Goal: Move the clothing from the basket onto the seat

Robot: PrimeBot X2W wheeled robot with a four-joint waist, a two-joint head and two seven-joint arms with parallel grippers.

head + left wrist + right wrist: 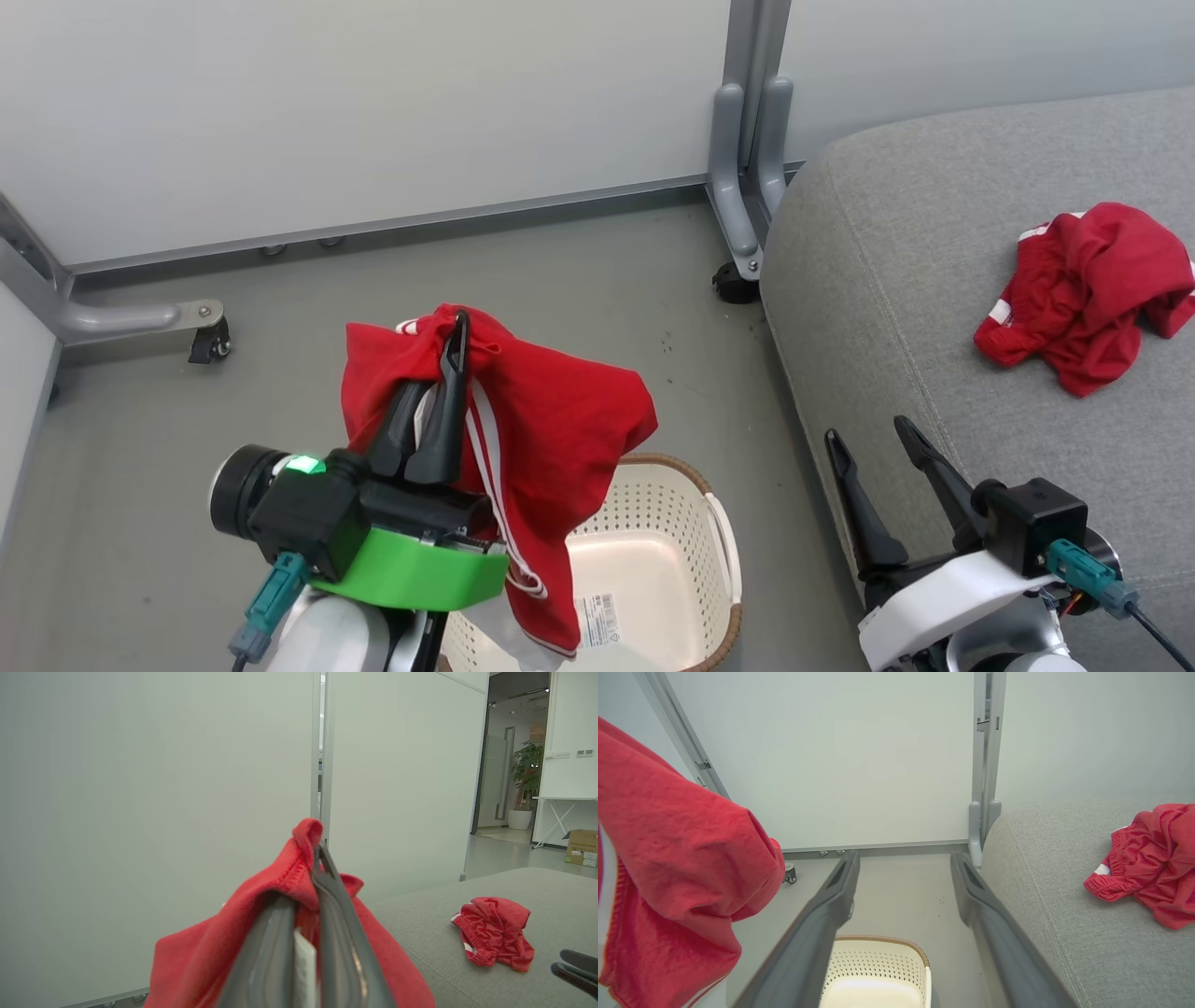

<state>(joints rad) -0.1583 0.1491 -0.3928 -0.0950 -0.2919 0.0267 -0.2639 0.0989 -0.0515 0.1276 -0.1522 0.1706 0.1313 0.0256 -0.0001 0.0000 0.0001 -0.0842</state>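
Over the basket point(724, 546), at the lower left of the head view, the left claw point(456, 336) is pressed together on a red garment point(560, 401). It pinches the cloth near its fingertips, which point up the view. The garment drapes in folds around the claw. White stripes run down it, and its lower edge hangs over the basket's open top; whether it touches the basket I cannot tell. In the left wrist view a fold of the red garment point(210, 952) loops over the tip of the left claw point(317, 851), and a white tag sits between the fingers.

The right claw point(866, 431) is at the lower right, spread wide and holding nothing, over the left edge of the seat point(915, 280). In its own wrist view the right claw point(905, 858) frames the grey floor point(901, 891) and the far rim of the basket point(878, 961).

A second garment point(1088, 294), also red with white trim, lies crumpled on the seat toward the right, well apart from both claws. The basket stands on the floor just beside the seat. Behind them is a pale partition point(373, 112) on grey metal feet with casters point(207, 345).
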